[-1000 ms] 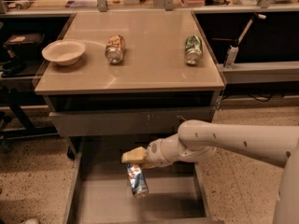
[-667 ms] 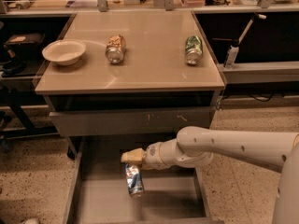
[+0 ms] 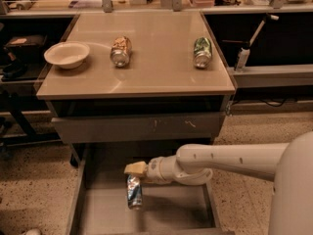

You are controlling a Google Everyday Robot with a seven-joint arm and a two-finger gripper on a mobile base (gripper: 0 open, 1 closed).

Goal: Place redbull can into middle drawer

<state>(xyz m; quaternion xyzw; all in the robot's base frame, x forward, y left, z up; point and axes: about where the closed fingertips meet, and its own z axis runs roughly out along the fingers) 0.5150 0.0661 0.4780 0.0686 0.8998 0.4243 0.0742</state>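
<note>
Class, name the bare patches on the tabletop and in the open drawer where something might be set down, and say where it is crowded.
On the tabletop, it is bare between the orange-tan can and the green can, and along the front edge. In the middle drawer, the floor left of the redbull can is bare. It is crowded where the gripper holds that can, beside the arm.

Warm, dim light from above glares softly off the counter [image 3: 161,38]; the tool [image 3: 134,170] hangs in shadow below its front edge.
</note>
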